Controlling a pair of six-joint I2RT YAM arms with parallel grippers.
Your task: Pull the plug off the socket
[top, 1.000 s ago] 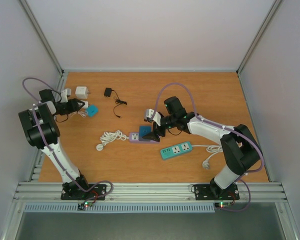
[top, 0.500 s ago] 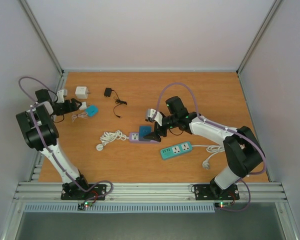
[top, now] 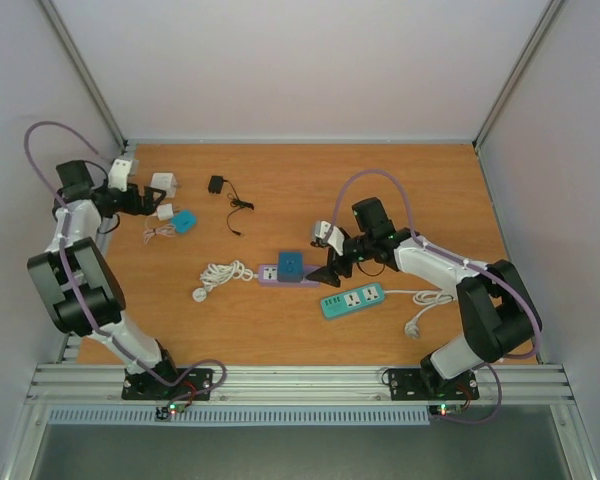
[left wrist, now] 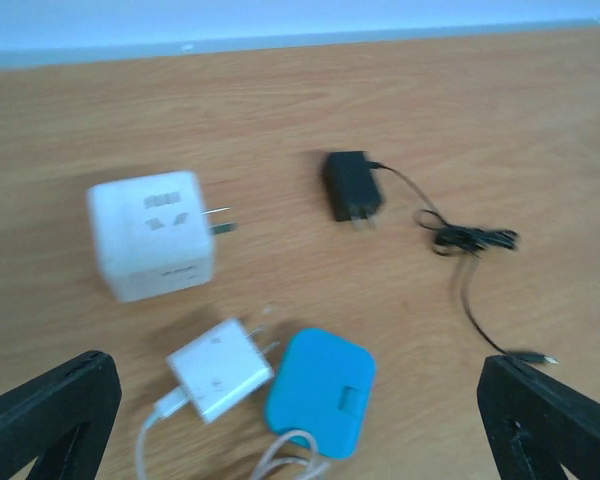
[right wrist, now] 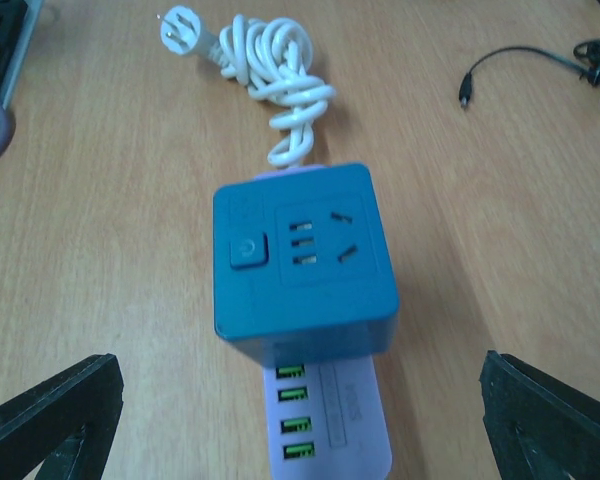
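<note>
The plug, a blue cube adapter (top: 290, 264) (right wrist: 300, 260), sits seated on the middle of a purple socket strip (top: 268, 276) (right wrist: 336, 425) in the middle of the table. My right gripper (top: 327, 257) (right wrist: 300, 405) is open just right of the cube, its fingers spread wide to either side and touching nothing. My left gripper (top: 140, 200) (left wrist: 300, 405) is open at the far left, hovering over a white charger (left wrist: 218, 370) and a flat blue hub (left wrist: 320, 390), holding nothing.
A white cube adapter (left wrist: 150, 235) and a black charger with a thin cable (left wrist: 350, 185) lie at the back left. The strip's coiled white cord (top: 223, 272) runs left. A teal power strip (top: 352, 298) lies in front of the right gripper.
My left gripper has opened and drawn back toward the left wall. My right gripper has backed away to the right off the blue cube, still open.
</note>
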